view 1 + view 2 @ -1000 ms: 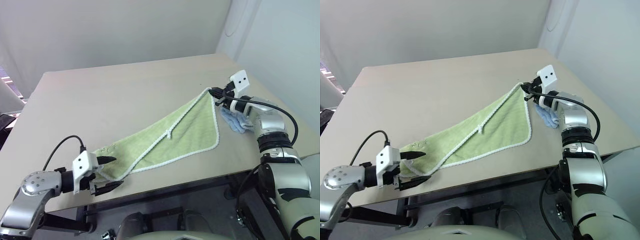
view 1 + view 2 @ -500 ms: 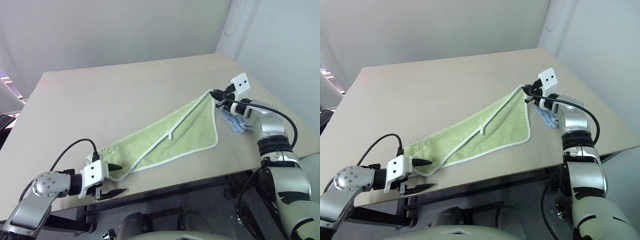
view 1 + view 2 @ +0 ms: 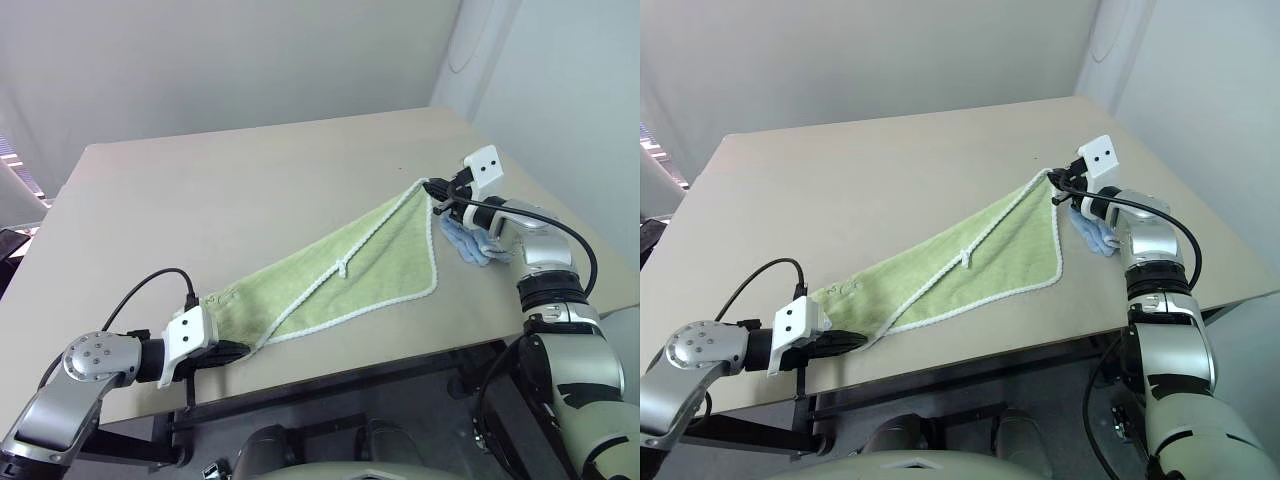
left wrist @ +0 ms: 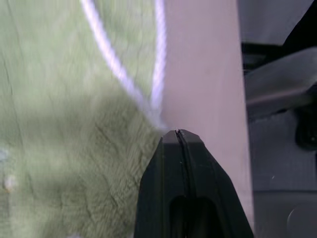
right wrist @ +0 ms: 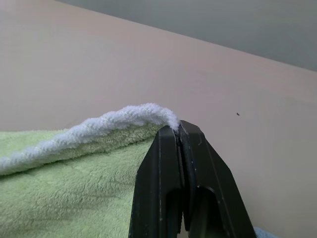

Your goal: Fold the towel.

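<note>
Left eye view: left gripper [image 3: 232,350] fingers, earlier wide, now pinched on towel [image 3: 350,268] corner.

A broad beige table [image 3: 250,190] with a smooth matte top takes up the middle of the room. Behind its far edge rises a plain pale grey wall [image 3: 230,55]. To the right of the table stands a second white wall [image 3: 570,90], meeting the first at a corner past the table's far right corner. Light is soft and even. Below the table's near edge lies dark floor [image 4: 277,198].
</note>
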You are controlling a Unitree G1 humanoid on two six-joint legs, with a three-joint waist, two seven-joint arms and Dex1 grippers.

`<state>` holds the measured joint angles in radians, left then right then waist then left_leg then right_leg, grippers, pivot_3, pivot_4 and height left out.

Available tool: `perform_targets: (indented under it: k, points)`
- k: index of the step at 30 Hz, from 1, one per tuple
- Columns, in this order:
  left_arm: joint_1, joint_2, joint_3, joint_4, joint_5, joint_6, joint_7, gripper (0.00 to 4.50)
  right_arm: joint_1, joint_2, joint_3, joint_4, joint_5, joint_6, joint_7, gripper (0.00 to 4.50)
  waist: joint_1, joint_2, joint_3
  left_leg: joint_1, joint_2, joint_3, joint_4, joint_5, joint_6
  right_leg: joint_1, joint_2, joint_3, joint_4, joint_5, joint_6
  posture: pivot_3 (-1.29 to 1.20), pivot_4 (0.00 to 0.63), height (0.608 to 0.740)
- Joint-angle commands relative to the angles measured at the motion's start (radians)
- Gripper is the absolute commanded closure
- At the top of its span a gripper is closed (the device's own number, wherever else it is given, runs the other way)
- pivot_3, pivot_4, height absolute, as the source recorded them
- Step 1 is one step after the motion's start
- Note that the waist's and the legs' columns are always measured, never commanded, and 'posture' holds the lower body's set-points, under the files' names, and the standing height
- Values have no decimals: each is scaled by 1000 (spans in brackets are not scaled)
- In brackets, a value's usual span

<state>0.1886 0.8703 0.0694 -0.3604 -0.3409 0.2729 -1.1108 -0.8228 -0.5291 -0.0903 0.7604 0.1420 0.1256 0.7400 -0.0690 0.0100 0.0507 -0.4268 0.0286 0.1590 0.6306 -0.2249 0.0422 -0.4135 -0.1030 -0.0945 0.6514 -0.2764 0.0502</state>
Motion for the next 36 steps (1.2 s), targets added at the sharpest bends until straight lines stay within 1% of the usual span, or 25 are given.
perform_targets:
  k: [1, 3, 6, 11, 12, 13, 15, 22, 25, 27, 28, 29, 32, 36]
  points:
    - [2, 35, 27, -30, -8, 21, -5, 4482, -7, -15, -24, -39, 16, 5, -3, 4500, 0, 0, 0, 0, 0, 0, 0, 0, 0, 0, 0, 0, 0, 0, 0, 0, 0, 724]
    - [16, 47, 5, -28, 16, -5, -16, 4482, 0, -13, -21, -44, 14, 2, -2, 4500, 0, 0, 0, 0, 0, 0, 0, 1, -1, 0, 0, 0, 0, 0, 0, 0, 0, 724]
    - [18, 37, -19, -19, 46, -8, 9, 3885, 4, -12, -23, -49, 16, 6, -5, 4500, 1, 0, 0, 0, 0, 0, 0, 2, -3, 0, 0, 0, 0, 0, 0, 0, 0, 724]
    - [14, 21, -44, -34, 74, -13, 41, 2101, 17, -14, -22, -63, 16, 10, -3, 4500, 0, 0, 0, 0, 0, 0, 0, 1, -2, 0, 0, 0, 0, 0, 0, 0, 0, 724]
    - [12, 21, -49, -31, 85, -19, 49, 1813, 18, -14, -22, -66, 17, 12, -3, 4500, 0, 0, 0, 0, 0, 0, 0, 1, -2, 0, 0, 0, 0, 0, 0, 0, 0, 724]
    - [3, 21, -61, -20, 115, -24, 69, 1435, 18, -15, -23, -67, 16, 12, -4, 4500, 0, 0, 0, 0, 0, 0, 0, 1, -2, 0, 0, 0, 0, 0, 0, 0, 0, 724]
    - [-14, 24, -84, -4, 158, -27, 89, 1435, 15, -17, -25, -65, 17, 15, -6, 4500, 2, 0, 0, 0, 0, 0, 0, 1, -2, 0, 0, 0, 0, 0, 0, 0, 0, 724]
    - [-46, 8, -132, 18, 171, -37, 83, 1435, 13, -18, -26, -67, 16, 15, -13, 4500, 1, 0, 0, 0, 0, 0, 0, 1, -1, 0, 0, 0, 0, 0, 0, 0, 0, 724]
    - [-42, 14, -149, 42, 171, -61, 61, 2051, 16, -21, -27, -65, 14, 14, -16, 4500, 1, 0, 0, 0, 1, 0, 0, 1, -2, 0, 0, 0, 0, 0, 0, 0, 0, 724]
    - [-35, 14, -153, 61, 173, -80, 49, 2768, 16, -23, -28, -63, 12, 12, -17, 4500, 0, 0, 0, 0, 1, 0, 0, 1, -2, 0, 0, 0, 0, 0, 0, 0, 0, 724]
    - [-31, 15, -153, 73, 175, -92, 44, 3033, 16, -25, -28, -62, 12, 11, -18, 4500, 0, 0, 0, 0, 1, 0, 0, 1, -2, 0, 0, 0, 0, 0, 0, 0, 0, 724]
    - [-27, 17, -153, 86, 177, -106, 39, 3459, 16, -26, -28, -63, 12, 11, -18, 4500, 1, 0, 0, 0, 1, 0, 0, 1, -2, 0, 0, 0, 0, 0, 0, 0, 0, 724]
    - [-12, 23, -151, 137, 187, -162, 28, 4490, 14, -30, -30, -65, 13, 14, -18, 4500, 0, 1, 0, 1, 1, 0, 0, 1, -2, 1, 0, 0, 0, 0, 0, 0, 0, 724]
    - [-1, 25, -145, 174, 184, -207, 18, 4490, 11, -31, -30, -59, 12, 10, -20, 4500, -1, 2, -1, 1, 1, 0, 0, 1, -2, 0, 1, 0, 0, 0, 0, 0, 0, 724]
